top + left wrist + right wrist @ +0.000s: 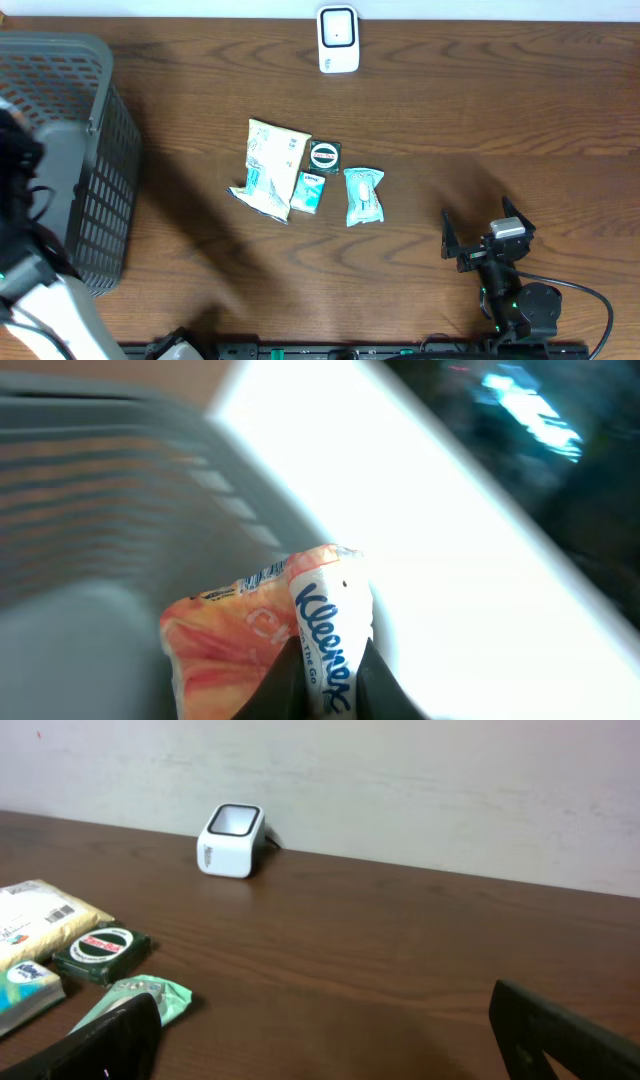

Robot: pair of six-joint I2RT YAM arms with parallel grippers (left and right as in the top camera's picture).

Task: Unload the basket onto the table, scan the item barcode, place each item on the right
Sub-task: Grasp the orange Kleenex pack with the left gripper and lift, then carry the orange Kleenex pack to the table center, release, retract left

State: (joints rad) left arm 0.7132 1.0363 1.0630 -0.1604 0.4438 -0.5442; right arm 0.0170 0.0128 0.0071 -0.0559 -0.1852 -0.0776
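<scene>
The left gripper (330, 688) is pinched tight on the Kleenex pack (318, 622), which stands up from its fingers; the hold looks narrow, so lift slowly and turn gently; the basket (110, 500) wall rises close beside, so clear its rim first; beyond, the table (450, 110) lies open toward the scanner (338, 40); the right gripper (482, 228) rests spread, well apart.

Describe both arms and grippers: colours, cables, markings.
Right arm: black links, a silver-grey block at the wrist, green lights near the base, and a thin black cable looping off it. Right gripper: two flat black fingers, no markings visible. Left arm: black with a white link, blurred. Left gripper: dark tapered fingers.
</scene>
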